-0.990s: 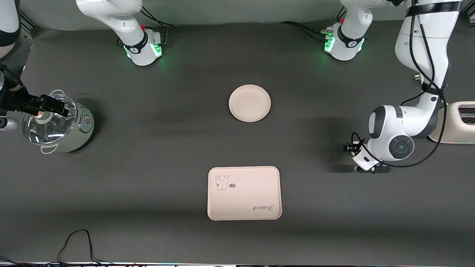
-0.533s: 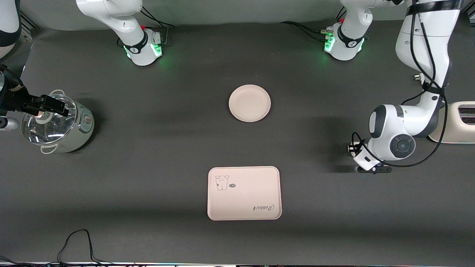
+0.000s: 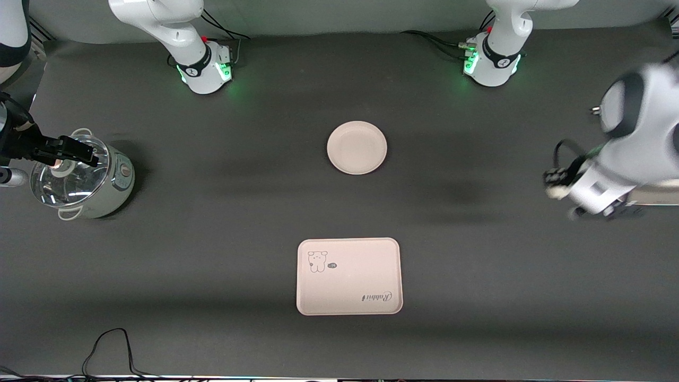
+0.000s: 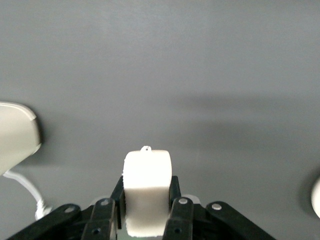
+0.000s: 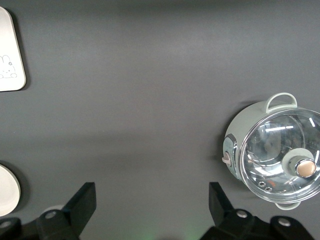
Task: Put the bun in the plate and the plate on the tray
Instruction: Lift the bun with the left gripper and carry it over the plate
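The bun (image 4: 146, 187), an off-white rounded block, sits clamped between the fingers of my left gripper (image 4: 147, 192), which is shut on it. In the front view that left gripper (image 3: 554, 185) is raised over bare table toward the left arm's end, beside a cream appliance. The round cream plate (image 3: 356, 147) lies mid-table with nothing on it. The cream tray (image 3: 348, 276) with the animal drawing lies nearer the front camera than the plate. My right gripper (image 3: 79, 153) hangs open over a lidded pot, nothing between its fingers (image 5: 85, 202).
A pale green pot with a glass lid (image 3: 85, 178) stands at the right arm's end. A cream appliance (image 3: 663, 195) stands at the left arm's end, partly covered by the left arm. A black cable (image 3: 106, 345) lies near the front edge.
The left gripper shut on the bun and rose from the table, swinging toward the left arm's end. The right arm stayed still.
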